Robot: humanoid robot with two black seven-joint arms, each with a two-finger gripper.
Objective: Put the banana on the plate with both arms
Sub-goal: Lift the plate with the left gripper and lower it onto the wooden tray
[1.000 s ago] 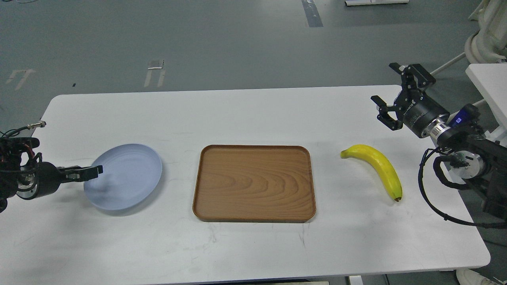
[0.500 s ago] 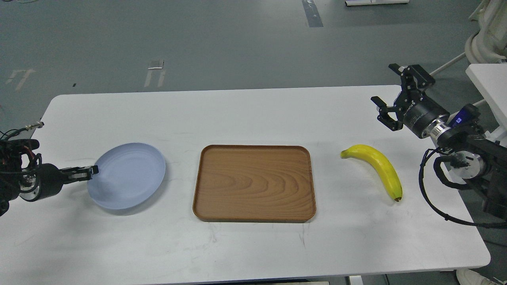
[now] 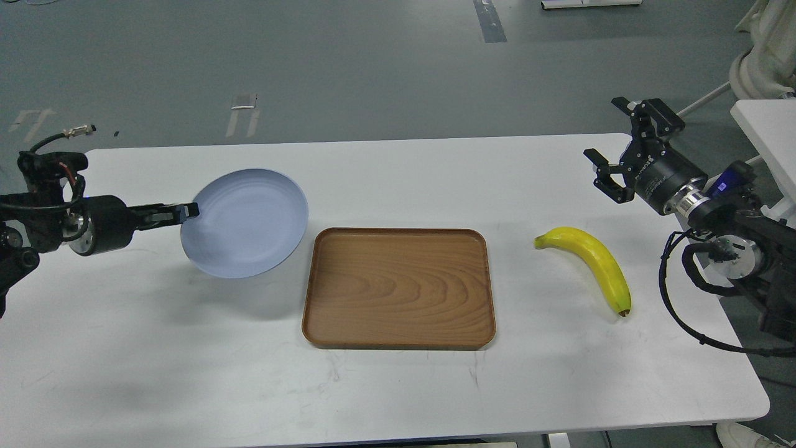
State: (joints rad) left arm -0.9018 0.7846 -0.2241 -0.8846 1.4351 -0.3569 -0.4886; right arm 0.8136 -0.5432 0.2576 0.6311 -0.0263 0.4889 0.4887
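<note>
The pale blue plate (image 3: 245, 223) is held in the air above the table, tilted, left of the tray. My left gripper (image 3: 184, 211) is shut on the plate's left rim. The yellow banana (image 3: 591, 264) lies on the table at the right, stem end to the upper left, dark tip toward the front. My right gripper (image 3: 612, 146) is open and empty, raised above the table behind and to the right of the banana.
A rectangular brown wood-grain tray (image 3: 399, 287) lies at the middle of the white table (image 3: 385, 398). The plate's shadow falls on the table left of the tray. A white stand (image 3: 768, 134) is beyond the table's right edge.
My left gripper has lifted the plate off the table and carried it up and to the right, toward the tray. The right arm and the banana have barely moved.
</note>
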